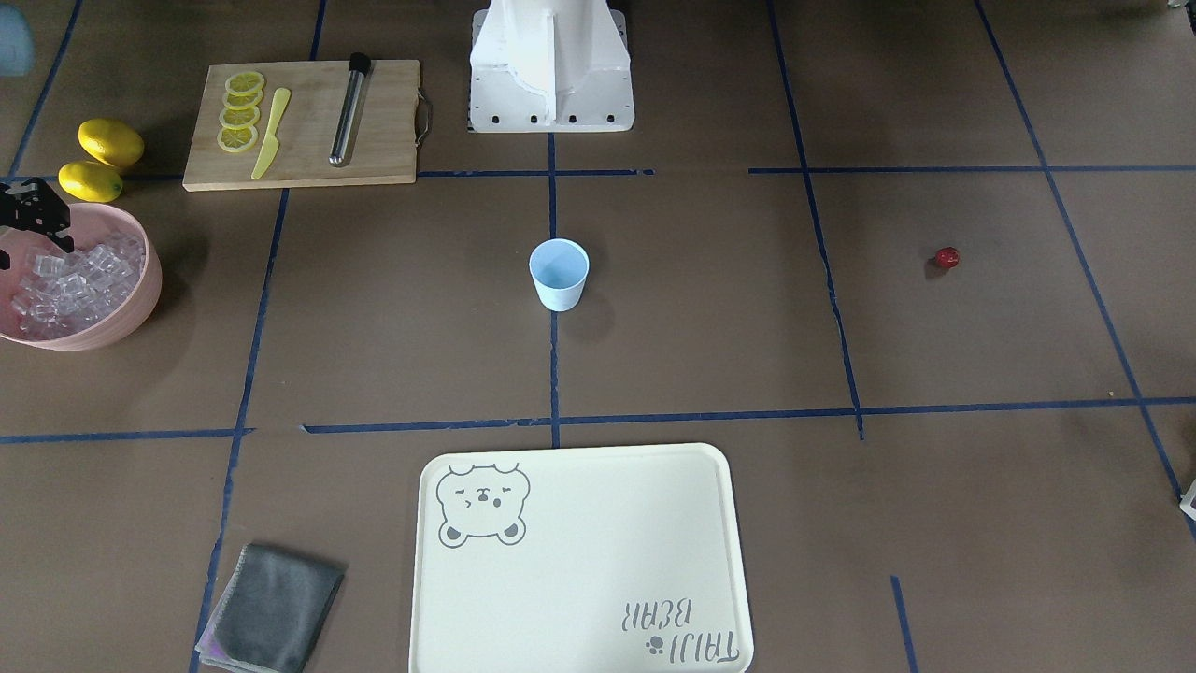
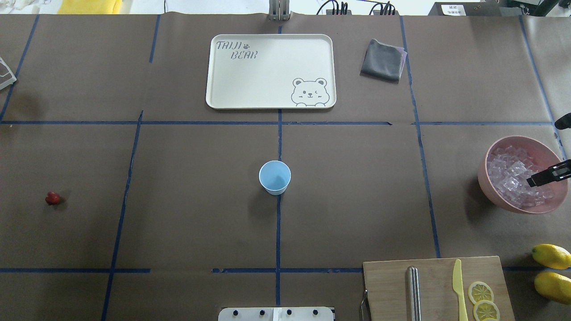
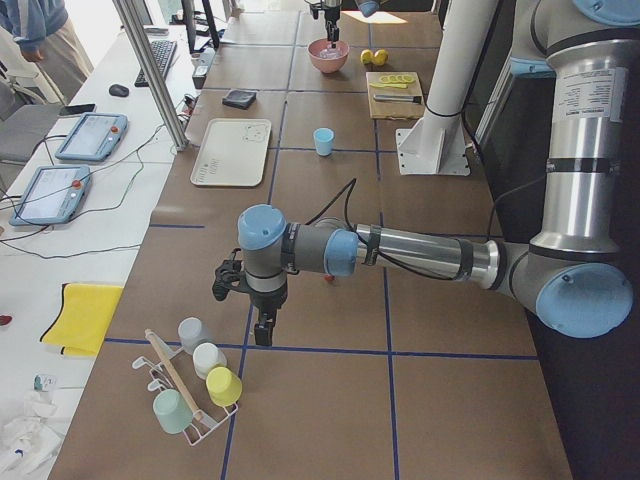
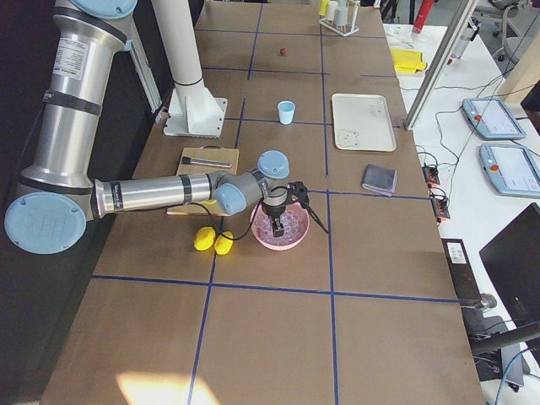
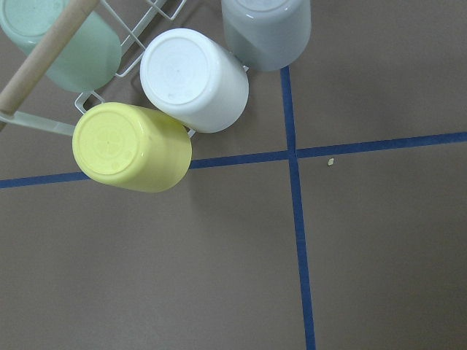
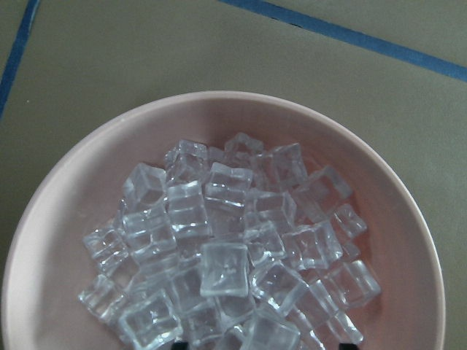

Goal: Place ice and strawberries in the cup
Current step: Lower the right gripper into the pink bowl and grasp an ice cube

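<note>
Nothing done yet: cup [image 2: 275,177] empty, strawberry [image 2: 52,198] not in it, ice [image 2: 513,171] just below your R gripper [image 2: 533,180]; it is apart, can't tell if L gripper [image 3: 262,332] is apart or together.

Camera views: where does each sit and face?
Front-facing: across the table, facing the robot's base at top.
Overhead: behind the robot, above the cup; right gripper at right.
Exterior left: table's left end; left arm near.
Exterior right: opposite end; right arm near.
Left wrist: down on racked cups.
Right wrist: down on ice in its bowl.
Front-facing and overhead share the cup.
</note>
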You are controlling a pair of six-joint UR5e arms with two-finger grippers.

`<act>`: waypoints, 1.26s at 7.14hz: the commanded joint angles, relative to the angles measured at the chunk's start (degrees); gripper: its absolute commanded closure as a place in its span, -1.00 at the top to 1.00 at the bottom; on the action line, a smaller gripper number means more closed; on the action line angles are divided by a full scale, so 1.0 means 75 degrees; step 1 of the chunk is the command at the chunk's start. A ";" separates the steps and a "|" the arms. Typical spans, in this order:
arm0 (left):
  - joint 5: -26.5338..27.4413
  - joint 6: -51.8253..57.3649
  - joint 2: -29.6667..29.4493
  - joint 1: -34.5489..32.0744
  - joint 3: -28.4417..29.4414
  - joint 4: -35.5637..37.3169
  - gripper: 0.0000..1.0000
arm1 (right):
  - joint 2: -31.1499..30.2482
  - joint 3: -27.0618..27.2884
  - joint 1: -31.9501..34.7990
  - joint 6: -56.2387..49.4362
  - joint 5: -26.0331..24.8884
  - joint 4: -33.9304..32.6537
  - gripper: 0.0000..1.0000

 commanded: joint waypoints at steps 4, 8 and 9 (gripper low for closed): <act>0.0000 0.0000 0.0000 0.0000 0.0000 0.0000 1.00 | 0.0004 -0.0147 -0.0047 -0.0021 -0.0038 -0.0013 0.44; 0.0000 0.0000 0.0000 0.0000 -0.0012 0.0000 1.00 | 0.0015 -0.0101 -0.0047 -0.0021 -0.0038 -0.0002 -0.61; 0.0000 0.0000 0.0000 0.0000 -0.0012 0.0000 1.00 | 0.0015 -0.0089 -0.0047 -0.0021 -0.0050 0.0010 -0.80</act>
